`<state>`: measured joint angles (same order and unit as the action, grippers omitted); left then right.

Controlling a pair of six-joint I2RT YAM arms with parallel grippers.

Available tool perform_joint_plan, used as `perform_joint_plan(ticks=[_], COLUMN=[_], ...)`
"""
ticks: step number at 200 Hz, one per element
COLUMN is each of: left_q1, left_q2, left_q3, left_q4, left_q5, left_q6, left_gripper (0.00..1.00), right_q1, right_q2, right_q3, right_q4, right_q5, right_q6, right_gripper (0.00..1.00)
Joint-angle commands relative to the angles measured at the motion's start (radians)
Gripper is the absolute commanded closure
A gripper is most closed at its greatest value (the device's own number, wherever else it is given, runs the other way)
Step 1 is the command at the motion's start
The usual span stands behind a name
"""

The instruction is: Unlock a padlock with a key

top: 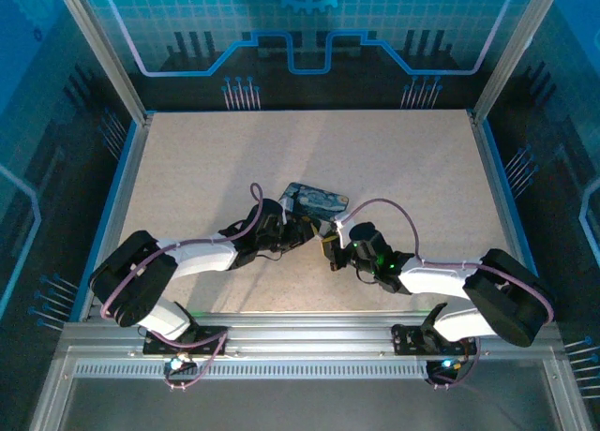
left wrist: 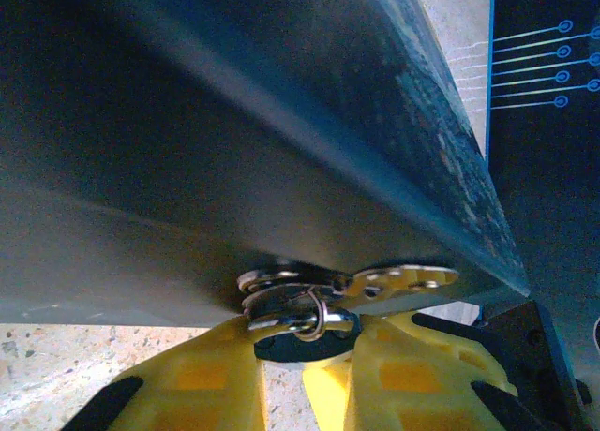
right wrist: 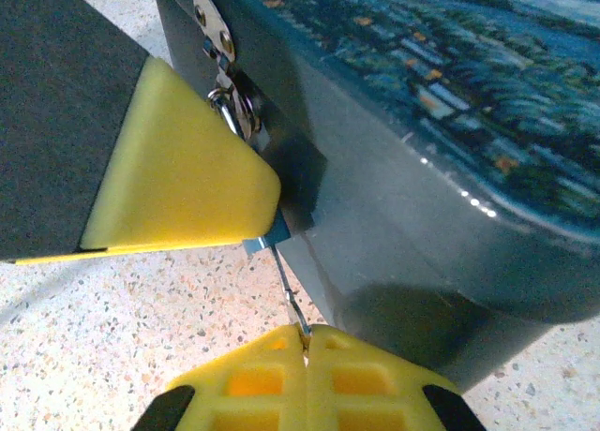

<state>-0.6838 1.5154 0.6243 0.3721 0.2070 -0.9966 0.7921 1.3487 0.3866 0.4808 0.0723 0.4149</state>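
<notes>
Where blue-lit walls (top: 309, 19) close round, the table (top: 234, 159) lies pale — speckled.

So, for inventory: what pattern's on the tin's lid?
Tin lid: blue night-scene painting; clearest in right wrist view.

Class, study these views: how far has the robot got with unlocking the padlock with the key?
Done: the left fingers clamp the padlock, and the right fingers are shut on the key. In hand: the key's tip meets the padlock's underside, seemingly at the keyhole. Left: turning it, since the shackle sits threaded through the hasp of the tin box.
</notes>
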Motion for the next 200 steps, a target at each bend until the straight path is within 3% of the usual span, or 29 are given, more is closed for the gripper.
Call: perform_joint_plan(ticks=[1, 200], left_q1=[-0.008, -0.016], left_q2=[-0.029, -0.016], left_q3=[-0.011, -0.006], left_q4=[0.039, 0.051], left_q5=[0.005, 0.011], left_q6=[-0.009, -0.023], left_gripper=[0.87, 0.87], right_q1=[0.009, -0.009], right_q2=[0.006, 0.093], right_q3=[0.026, 0.093], right_q4=[0.031, 0.35], right_q5=[0.026, -0.105], right_q6=[0.017, 0.015], right_gripper=[1.0, 0.99])
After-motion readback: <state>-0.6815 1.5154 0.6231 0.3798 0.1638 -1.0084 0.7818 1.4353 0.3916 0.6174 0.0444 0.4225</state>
